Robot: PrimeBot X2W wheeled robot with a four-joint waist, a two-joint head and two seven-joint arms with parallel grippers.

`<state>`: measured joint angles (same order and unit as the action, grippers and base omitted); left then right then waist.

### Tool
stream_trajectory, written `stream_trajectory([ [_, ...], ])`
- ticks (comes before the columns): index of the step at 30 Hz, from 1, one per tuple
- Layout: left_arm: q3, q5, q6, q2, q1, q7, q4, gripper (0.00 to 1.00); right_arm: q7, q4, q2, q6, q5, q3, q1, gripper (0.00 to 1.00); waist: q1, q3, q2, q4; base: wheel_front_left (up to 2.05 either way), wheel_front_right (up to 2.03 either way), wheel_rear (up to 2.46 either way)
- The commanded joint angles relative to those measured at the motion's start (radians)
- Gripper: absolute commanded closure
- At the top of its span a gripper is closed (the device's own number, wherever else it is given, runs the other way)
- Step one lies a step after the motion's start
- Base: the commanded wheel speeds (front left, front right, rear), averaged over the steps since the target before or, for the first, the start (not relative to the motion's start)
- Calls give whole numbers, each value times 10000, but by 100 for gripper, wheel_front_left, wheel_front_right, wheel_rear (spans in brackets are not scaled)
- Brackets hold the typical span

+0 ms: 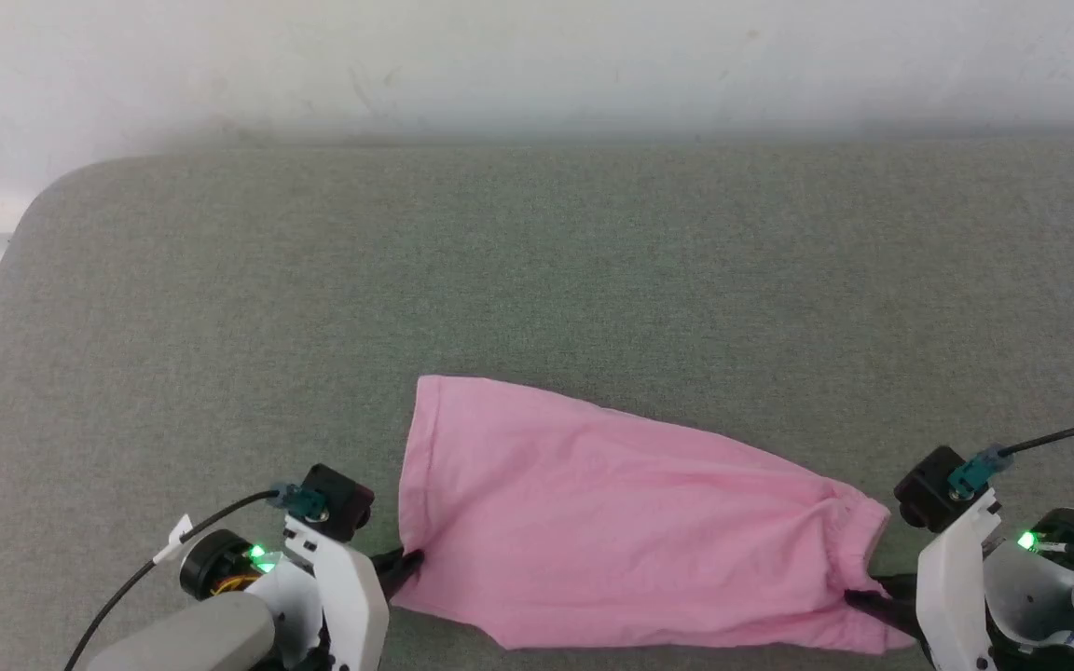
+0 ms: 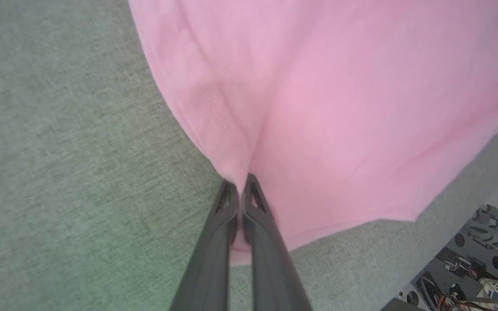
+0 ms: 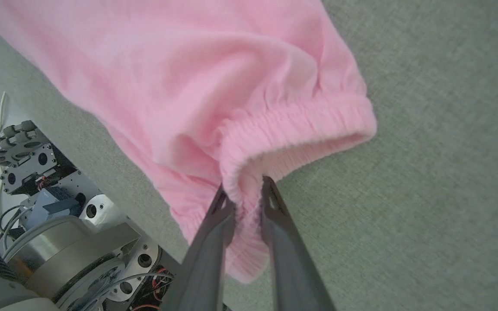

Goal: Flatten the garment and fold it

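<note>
The garment [image 1: 612, 522], light-pink shorts, lies stretched across the near part of the grey table [image 1: 537, 270]. Its hemmed leg opening is at the left and its gathered elastic waistband [image 3: 292, 125] at the right. My left gripper [image 1: 409, 560] is shut on the garment's lower left hem corner; in the left wrist view the gripper [image 2: 240, 183] pinches the stitched hem [image 2: 227, 138]. My right gripper [image 1: 859, 598] is shut on the waistband's near corner, and in the right wrist view the gripper [image 3: 244, 188] has the elastic bunched between its fingers. The garment's near edge lies at the table's front edge.
A pale wall [image 1: 537, 65] runs behind the table. The table's rounded far-left corner [image 1: 43, 205] meets a floor strip. The robot's base [image 3: 59, 242] sits below the front edge. Bare grey surface extends beyond the garment.
</note>
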<state>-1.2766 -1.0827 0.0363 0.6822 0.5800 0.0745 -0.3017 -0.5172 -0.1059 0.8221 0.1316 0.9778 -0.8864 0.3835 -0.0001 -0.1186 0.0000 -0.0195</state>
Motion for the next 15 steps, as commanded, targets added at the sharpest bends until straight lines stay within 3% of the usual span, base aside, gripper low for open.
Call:
stream_trajectory([
  [1, -18, -6, 77, -136, -182, -37, -154, 100, 143, -206, -134, -9, -66, 4, -103, 100, 1, -27, 0, 11, 0, 0, 0],
  [2, 4, 50, 177, -193, -201, -161, -231, 100, 273, -300, -188, -9, -137, 49, -81, 53, 1, -26, 0, 9, 0, 0, 0],
  [3, 57, 118, 293, -252, -207, -357, -291, 61, 377, -350, -224, -9, -214, 90, -51, 0, 1, -5, 0, 10, 0, 0, 0],
  [4, 133, 189, 401, -309, -212, -610, -322, 0, 450, -336, -228, -9, -278, 119, -26, 0, 1, 40, 0, 9, 0, 0, 0],
  [8, 431, 719, 1035, -291, -250, -1848, -266, 0, 638, 142, 105, -9, -403, 483, 24, 0, 1, 282, 0, 7, 0, 0, 0],
  [11, 856, 1136, 1866, -222, -382, -2909, 37, 0, 660, 827, 546, -9, -462, 989, -64, 0, 1, 441, 0, -23, 0, 0, 0],
  [15, 1919, 1932, 3043, -234, -767, -3343, 815, 0, 496, 1508, 912, -9, -438, 2118, -407, 0, 1, 553, 0, -94, 0, 0, 0],
])
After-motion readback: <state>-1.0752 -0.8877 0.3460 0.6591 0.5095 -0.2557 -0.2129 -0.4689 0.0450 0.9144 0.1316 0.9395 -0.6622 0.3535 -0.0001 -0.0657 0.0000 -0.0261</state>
